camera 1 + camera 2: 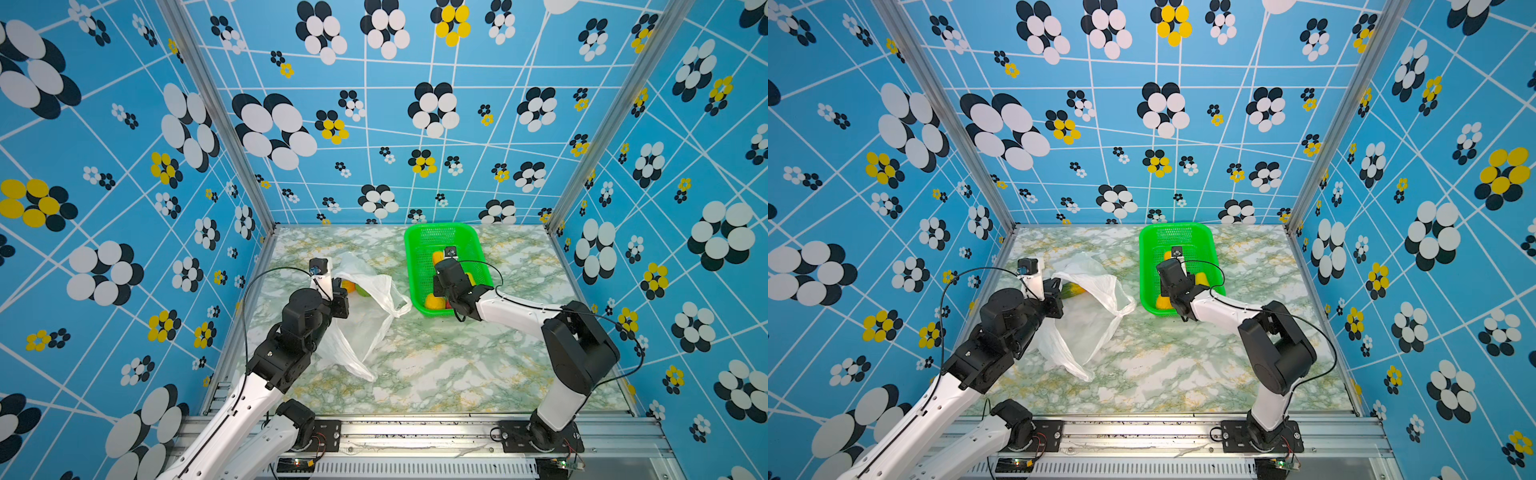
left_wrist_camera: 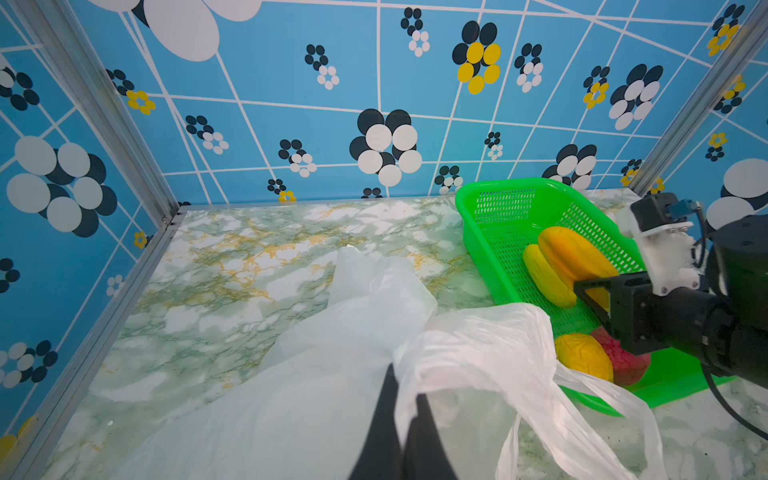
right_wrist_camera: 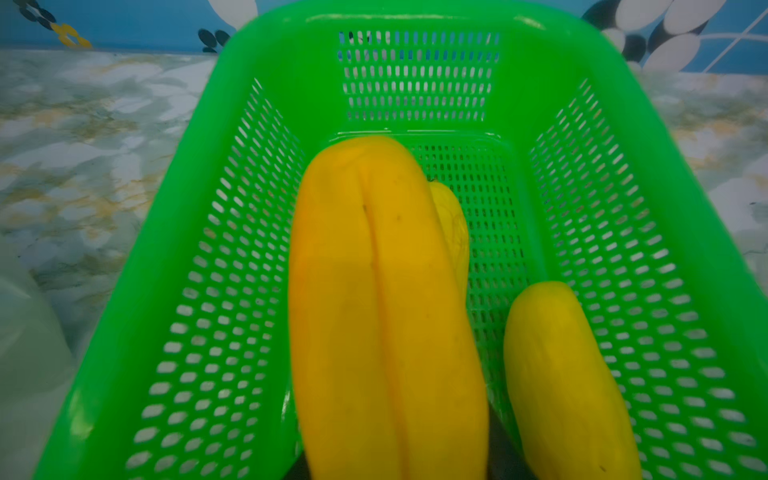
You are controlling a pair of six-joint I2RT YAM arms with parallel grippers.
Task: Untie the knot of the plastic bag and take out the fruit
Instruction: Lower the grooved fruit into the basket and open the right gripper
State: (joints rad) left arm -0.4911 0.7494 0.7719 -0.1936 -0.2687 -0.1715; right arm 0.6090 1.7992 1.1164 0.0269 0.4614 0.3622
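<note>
Plastic bag (image 1: pixel 365 328), beside green basket (image 1: pixel 419 237): knot seemingly undone; your left gripper (image 2: pixel 405 399) is pinching its film. Your right gripper (image 2: pixel 592 293) is apparently clasping a yellow fruit (image 3: pixel 374 311) inside the basket; other fruit (image 1: pixel 354 287) is lying in the bag.

The left arm (image 1: pixel 257 386) was stretched forward and kept raised. The left gripper (image 2: pixel 405 388) was closed tight, with a fold of the plastic bag (image 2: pixel 478 345) pinched between the jaws. The right arm (image 1: pixel 511 312) was bent sharply at the elbow and turned inward. The right gripper (image 2: pixel 592 291) was angled down and partly closed, with a yellow fruit (image 3: pixel 374 311) held between the jaws.
</note>
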